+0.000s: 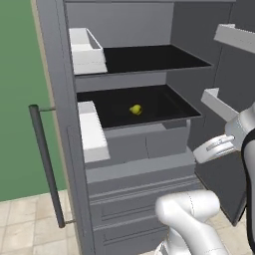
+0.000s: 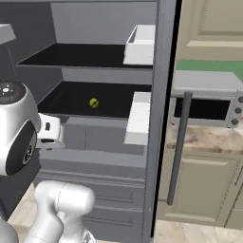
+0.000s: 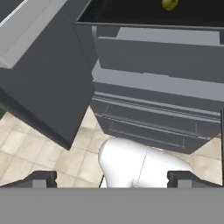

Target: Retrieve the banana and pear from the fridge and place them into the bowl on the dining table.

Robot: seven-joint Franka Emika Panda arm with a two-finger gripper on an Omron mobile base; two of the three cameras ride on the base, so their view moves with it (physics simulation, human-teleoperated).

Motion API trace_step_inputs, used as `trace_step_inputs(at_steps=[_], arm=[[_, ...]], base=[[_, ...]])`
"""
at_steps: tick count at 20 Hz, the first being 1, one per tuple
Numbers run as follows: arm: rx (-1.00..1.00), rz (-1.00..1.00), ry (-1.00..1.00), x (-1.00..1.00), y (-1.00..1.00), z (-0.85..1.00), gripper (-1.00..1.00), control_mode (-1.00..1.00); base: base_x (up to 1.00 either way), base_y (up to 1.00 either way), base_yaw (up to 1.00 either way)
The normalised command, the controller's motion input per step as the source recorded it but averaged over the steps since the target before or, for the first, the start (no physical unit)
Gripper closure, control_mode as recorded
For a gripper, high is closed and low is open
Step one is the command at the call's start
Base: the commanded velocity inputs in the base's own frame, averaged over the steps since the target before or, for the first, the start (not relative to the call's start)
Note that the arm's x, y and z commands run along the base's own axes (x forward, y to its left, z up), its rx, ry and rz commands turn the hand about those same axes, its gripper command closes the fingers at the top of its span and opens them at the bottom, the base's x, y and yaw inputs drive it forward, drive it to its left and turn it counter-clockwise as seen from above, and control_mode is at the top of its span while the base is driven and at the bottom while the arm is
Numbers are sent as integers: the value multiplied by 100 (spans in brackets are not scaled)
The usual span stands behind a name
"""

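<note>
The tall dark grey fridge (image 1: 64, 99) stands with both doors swung wide, showing 2 black shelves and white door bins (image 1: 87, 50). A small rounded yellow-green pear (image 1: 135, 109) rests alone near the middle of the lower black shelf (image 1: 164, 107), well apart from the bins. The white arm's gripper (image 3: 112, 178) hangs in front of the fridge, below that shelf, aimed down at the 2 bottom drawers (image 3: 153, 127) and the tiled floor (image 3: 26, 148). Its 2 small dark fingers (image 3: 41, 178) are spread fully apart, holding nothing.
</note>
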Motion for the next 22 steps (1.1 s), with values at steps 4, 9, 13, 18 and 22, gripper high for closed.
trace_step_inputs(at_steps=[4, 9, 13, 18, 22], arm=[[0, 0, 0, 0, 0, 0, -100, 100], [0, 0, 0, 0, 0, 0, -100, 100], [0, 0, 0, 0, 0, 0, -100, 100], [0, 0, 0, 0, 0, 0, -100, 100], [0, 0, 4, 11, 6, -7, -100, -100]], base=[[69, -5, 0], [55, -1, 0], [7, 1, 0], [1, 12, 0], [5, 8, 0]])
